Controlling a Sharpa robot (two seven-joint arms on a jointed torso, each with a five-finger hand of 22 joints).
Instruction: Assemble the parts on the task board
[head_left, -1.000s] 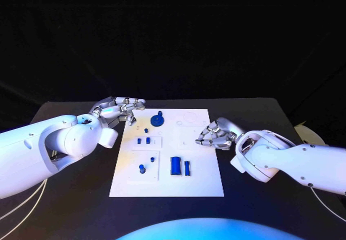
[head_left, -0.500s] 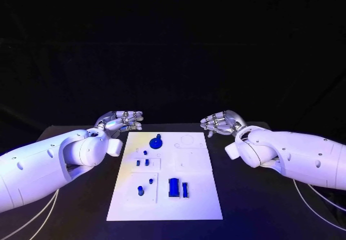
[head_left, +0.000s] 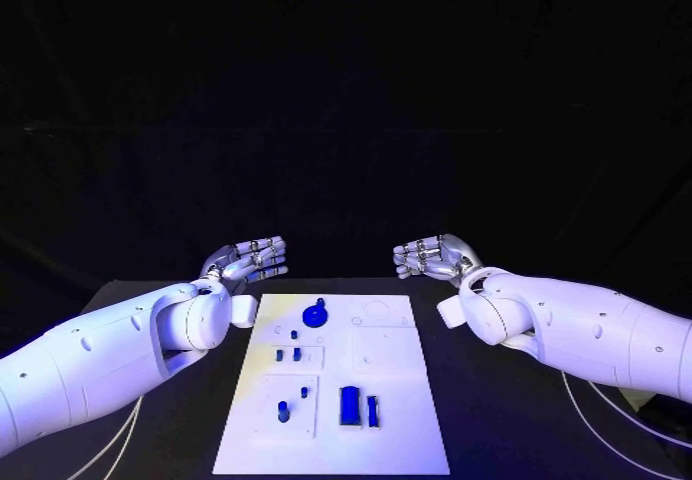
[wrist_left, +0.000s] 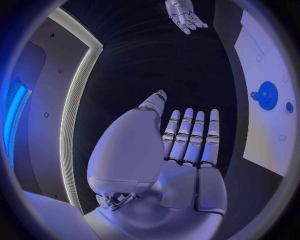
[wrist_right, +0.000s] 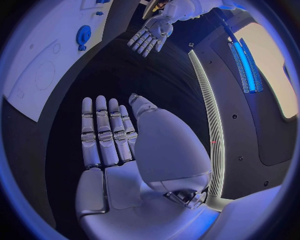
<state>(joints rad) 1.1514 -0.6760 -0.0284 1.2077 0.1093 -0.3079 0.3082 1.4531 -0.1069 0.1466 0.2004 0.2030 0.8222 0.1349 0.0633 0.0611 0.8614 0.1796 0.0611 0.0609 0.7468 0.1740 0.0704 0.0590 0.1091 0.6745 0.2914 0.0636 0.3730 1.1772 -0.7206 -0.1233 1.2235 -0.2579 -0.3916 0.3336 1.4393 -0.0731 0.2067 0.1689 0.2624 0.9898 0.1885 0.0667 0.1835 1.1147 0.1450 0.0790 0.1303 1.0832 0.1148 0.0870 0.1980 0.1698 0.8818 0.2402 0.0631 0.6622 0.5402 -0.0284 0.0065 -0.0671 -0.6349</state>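
The white task board (head_left: 389, 400) lies in the middle of the black table. On it are a blue gear (head_left: 315, 316) near the far end, two small blue pegs (head_left: 289, 353), small blue pieces (head_left: 283, 408) at the near left, and a blue block (head_left: 351, 405) with a thin blue bar (head_left: 372, 409) beside it. My left hand (head_left: 248, 258) is raised beyond the board's far left corner, fingers straight, holding nothing. My right hand (head_left: 431, 256) hovers beyond the far right corner, also empty. The left wrist view shows flat fingers (wrist_left: 189, 137) and the gear (wrist_left: 267, 95).
The table's far edge lies just behind the board, with dark space beyond it. Bare black tabletop (head_left: 519, 420) flanks the board on both sides, partly covered by my white forearms (head_left: 130, 350).
Both hands have moved away to the board's far end, opening out flat. The camera view has shifted too.
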